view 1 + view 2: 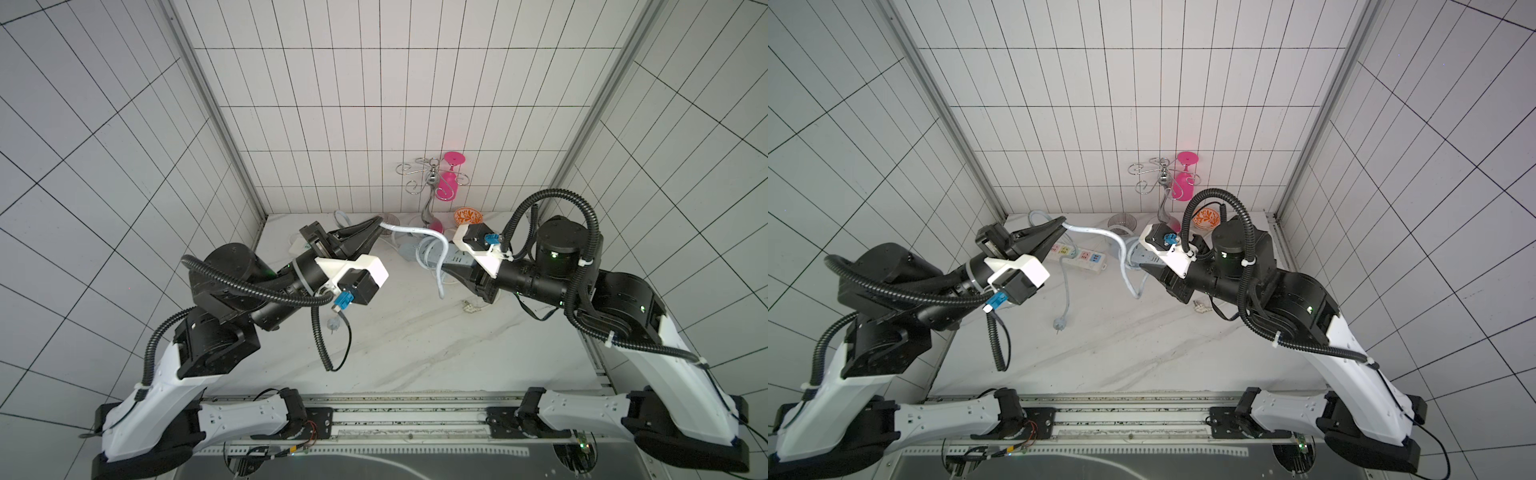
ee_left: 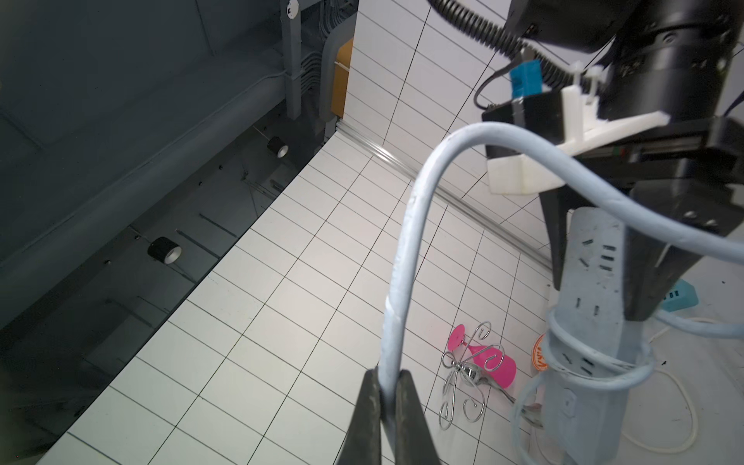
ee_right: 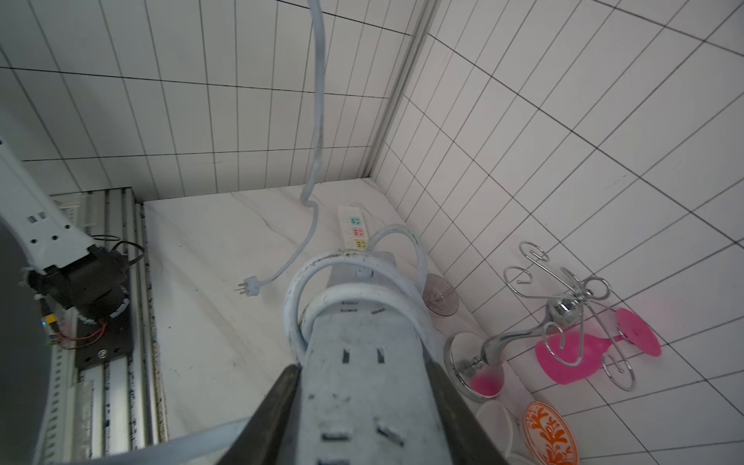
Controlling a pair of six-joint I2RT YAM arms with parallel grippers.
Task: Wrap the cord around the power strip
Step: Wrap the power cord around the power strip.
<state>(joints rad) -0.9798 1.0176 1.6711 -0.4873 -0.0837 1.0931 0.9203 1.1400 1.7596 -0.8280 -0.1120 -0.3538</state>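
There's the left gripper [image 2: 388, 378], fingers pinching the cord [image 2: 402, 261] tight, up in the air left of centre. The right gripper [image 3: 366, 374] is clamped on the power strip [image 3: 362, 410] by its long sides, over the far middle of the table [image 1: 395, 332]. Two loops of cord ring the strip's free end. The plug [image 3: 251, 286] lies on the table, nearer and to the left.
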